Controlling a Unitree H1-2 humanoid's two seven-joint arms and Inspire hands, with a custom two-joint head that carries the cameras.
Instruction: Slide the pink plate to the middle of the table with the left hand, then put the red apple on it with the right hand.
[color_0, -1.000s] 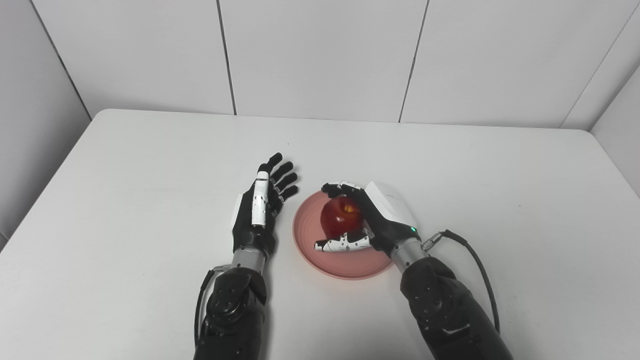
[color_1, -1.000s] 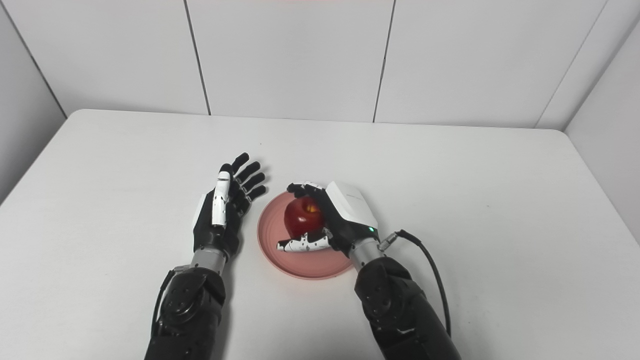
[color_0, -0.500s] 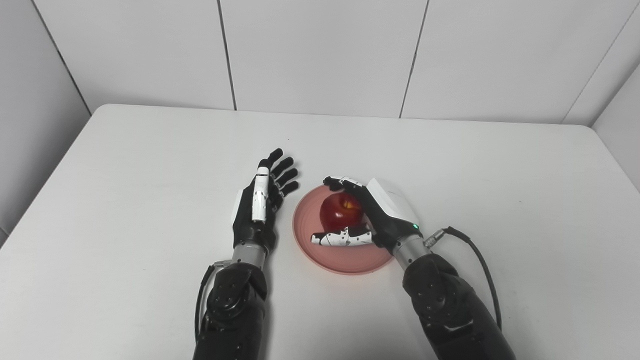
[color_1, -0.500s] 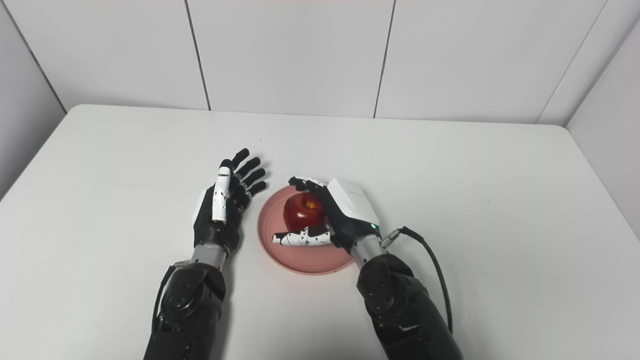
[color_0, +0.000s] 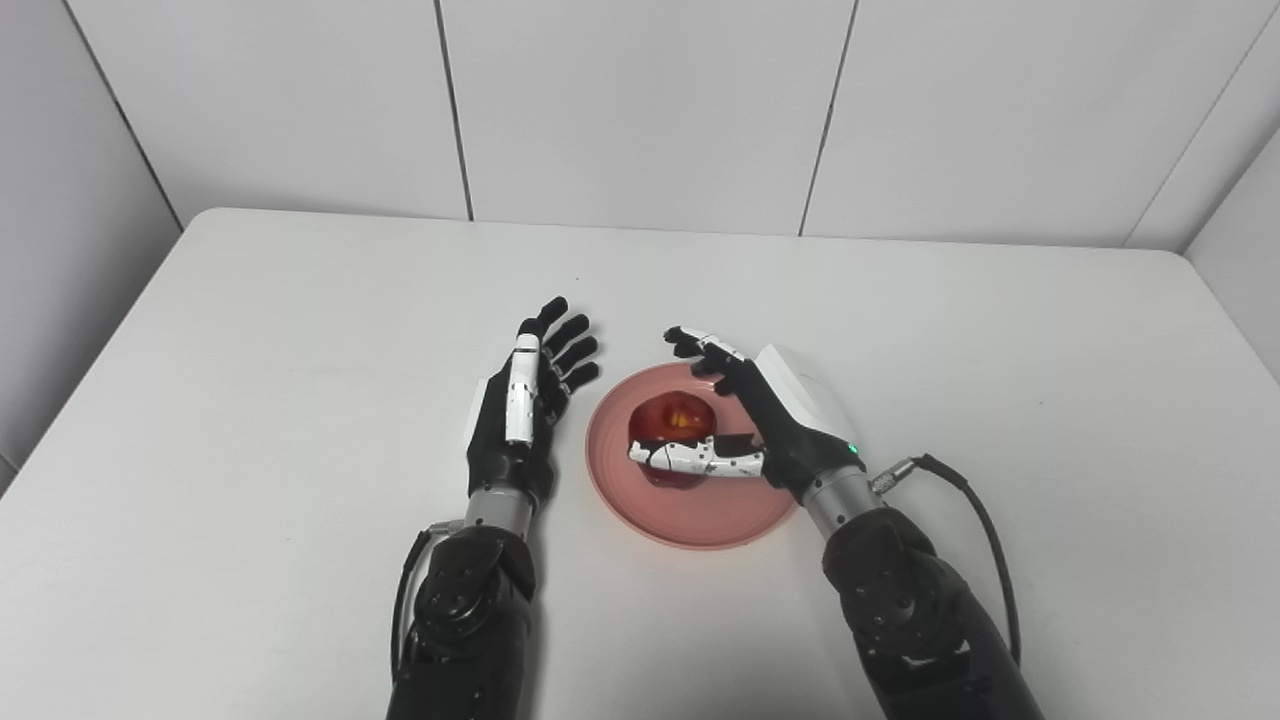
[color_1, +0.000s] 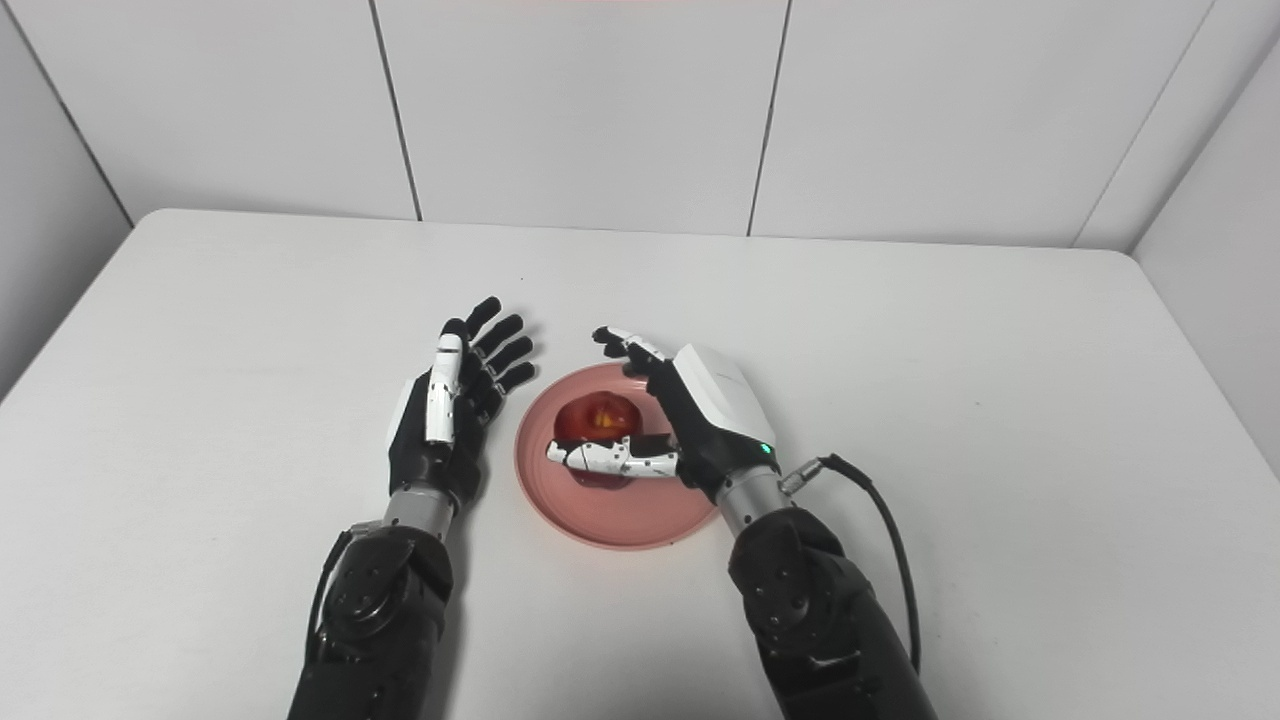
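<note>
- Both head cameras look down and forward at the tabletop (color_0: 300, 330), fairly near.
- Right eye sits slightly rightward; views share nearly everything.

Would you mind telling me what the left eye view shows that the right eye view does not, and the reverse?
Only the left eye view shows more of the wall panel at the left edge. Only the right eye view shows more of the side wall at the right. Both share the red apple resting on the pink plate, the right hand with fingers curved and its thumb across the front of the apple, and the left hand open left of the plate.
</note>
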